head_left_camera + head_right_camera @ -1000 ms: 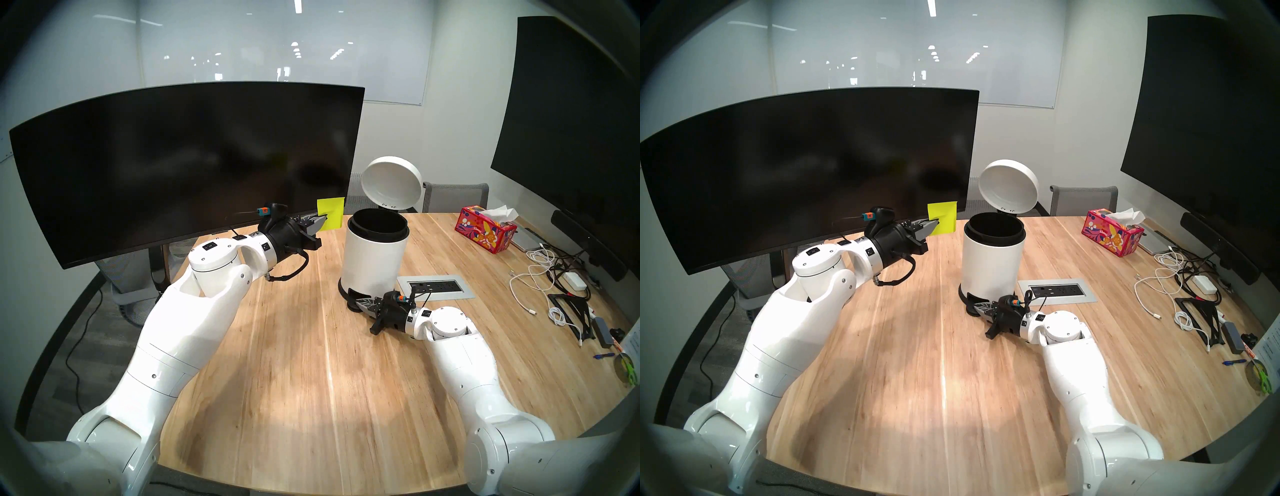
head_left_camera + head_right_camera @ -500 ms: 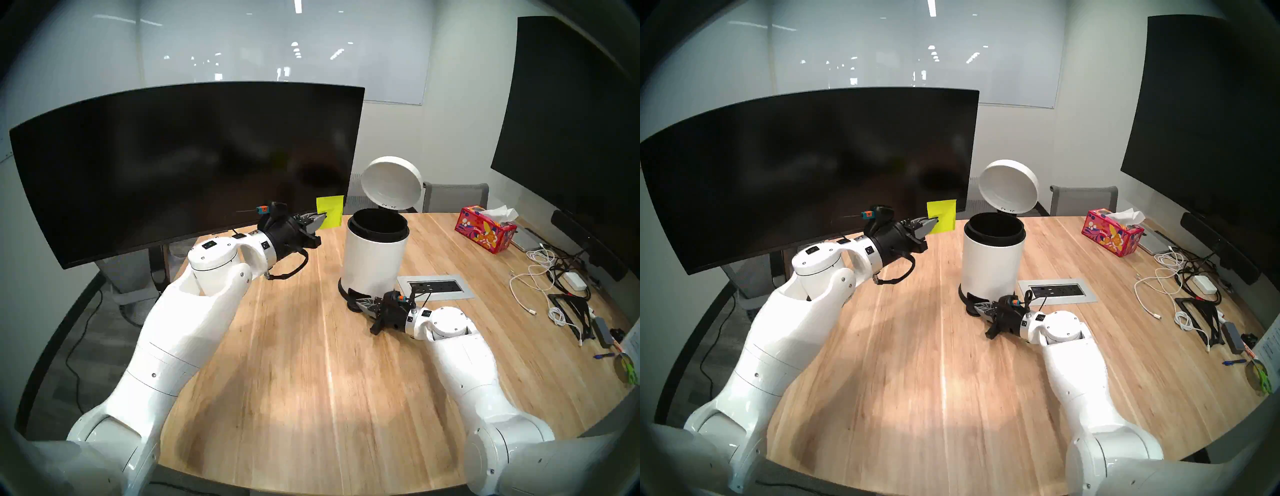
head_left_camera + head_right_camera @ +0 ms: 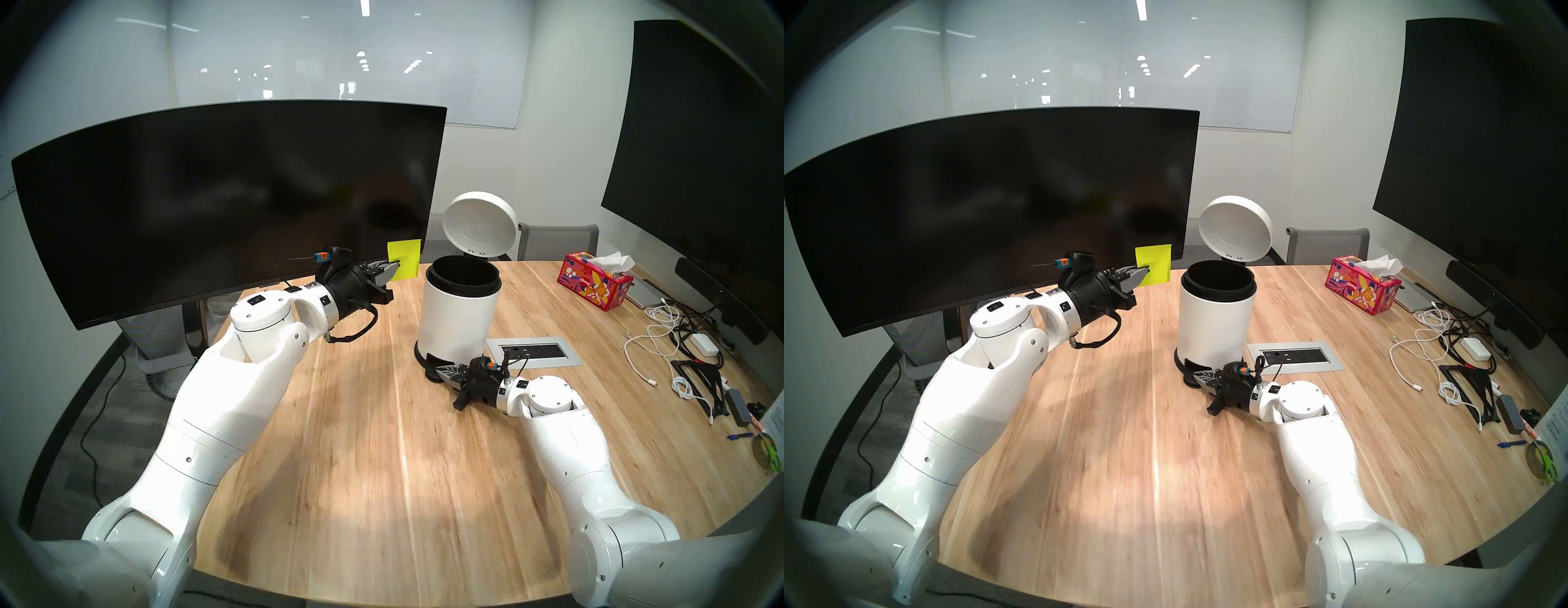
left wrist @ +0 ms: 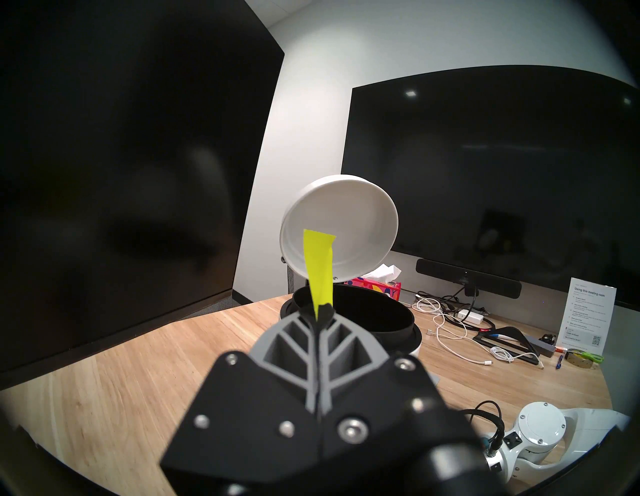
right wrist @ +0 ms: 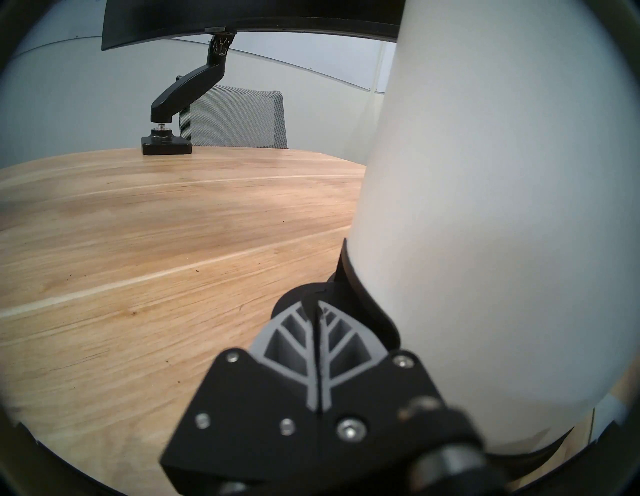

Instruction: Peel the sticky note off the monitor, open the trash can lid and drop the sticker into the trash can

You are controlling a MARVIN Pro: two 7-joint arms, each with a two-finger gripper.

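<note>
A: The left gripper (image 3: 396, 271) has its two grey fingers pressed together on the left edge of the sticky note (image 3: 405, 259), which stands upright from the fingertips.

B: So the note is clear of the monitor (image 3: 229, 204)?

A: It hangs in the air just past the monitor's lower right corner, to the left of the trash can (image 3: 458, 314) and not yet over the opening. From the left wrist view the note (image 4: 320, 266) shows edge-on, a thin yellow-green strip against the pale inside of the lid.

B: And the lid?

A: The trash can lid (image 3: 481, 225) is tipped up and back on its hinge, so the black bucket inside is open to view.

B: The other arm?

A: The right gripper (image 3: 441, 370) is low on the table (image 3: 382, 446), fingers closed with nothing between them, their tips resting on the black foot pedal (image 5: 294, 301) at the base of the can.

B: Anything else about?

A: A red patterned tissue box (image 3: 596, 285) and a tangle of cables (image 3: 670, 339) lie off to the right.
</note>
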